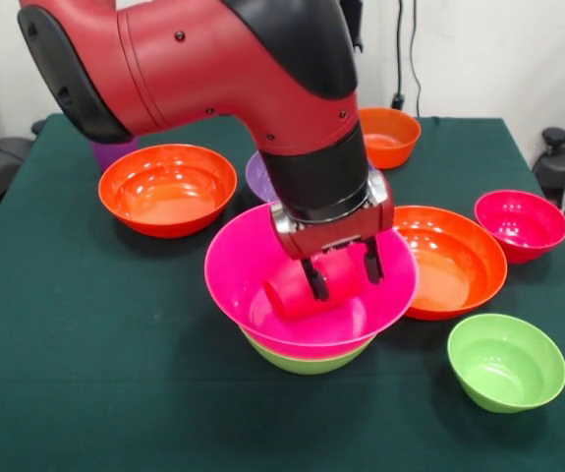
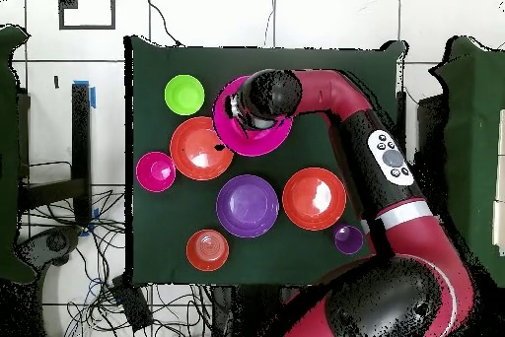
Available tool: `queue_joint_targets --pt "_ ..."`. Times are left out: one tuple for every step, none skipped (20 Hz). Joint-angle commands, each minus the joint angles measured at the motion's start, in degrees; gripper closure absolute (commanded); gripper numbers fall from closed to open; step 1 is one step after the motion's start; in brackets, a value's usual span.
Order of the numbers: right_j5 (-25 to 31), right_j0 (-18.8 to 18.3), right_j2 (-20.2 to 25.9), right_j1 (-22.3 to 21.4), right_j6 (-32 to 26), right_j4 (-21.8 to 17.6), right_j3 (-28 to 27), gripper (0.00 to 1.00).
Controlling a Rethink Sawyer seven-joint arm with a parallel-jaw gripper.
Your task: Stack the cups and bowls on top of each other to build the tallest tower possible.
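My gripper (image 1: 344,271) reaches down into the wide hot pink bowl (image 1: 253,258) and is shut on the red-pink cup (image 1: 292,295). The cup lies tilted on its side, low inside that bowl. The hot pink bowl sits nested on a lime green bowl (image 1: 304,363); together they form the tower. In the overhead view the arm's wrist hides the cup and covers part of the hot pink bowl (image 2: 229,128). The purple cup (image 1: 112,153) stands at the back left, behind an orange bowl (image 1: 167,188). It also shows in the overhead view (image 2: 347,239).
Loose bowls ring the tower: a large orange bowl (image 1: 454,261) touching its right side, a red-pink small bowl (image 1: 520,224), a small lime green bowl (image 1: 506,361), a small orange bowl (image 1: 390,136), and a purple bowl (image 1: 256,177) mostly behind the arm.
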Motion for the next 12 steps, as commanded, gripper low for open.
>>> queue_joint_targets --pt "14.7 3.7 -4.6 -2.5 -18.7 -4.6 0.0 0.0" --pt "15.6 3.9 -4.8 -2.9 -19.5 -5.4 0.7 0.0" --pt "16.3 4.1 -4.8 -3.0 -20.3 -5.9 1.1 0.0" --pt "16.8 4.0 -4.7 -3.3 -20.8 -6.3 1.8 0.0" --pt "17.2 4.1 -4.6 -3.5 -21.1 -6.7 2.4 0.0" --pt "17.0 3.9 -4.5 -4.0 -20.7 -6.8 3.3 0.0" --pt "16.8 3.8 -4.4 -4.4 -20.2 -7.0 4.2 0.0" --pt "16.5 3.5 -4.1 -4.9 -19.6 -7.1 5.0 0.0" --pt "16.4 3.3 -3.9 -5.1 -19.0 -7.0 5.4 0.0" --pt "16.5 3.0 -3.7 -5.7 -18.5 -7.0 6.1 0.0" --pt "16.6 2.8 -3.5 -6.0 -18.2 -6.8 6.6 0.0" --pt "17.1 2.8 -3.6 -6.4 -18.4 -7.0 6.9 0.0"
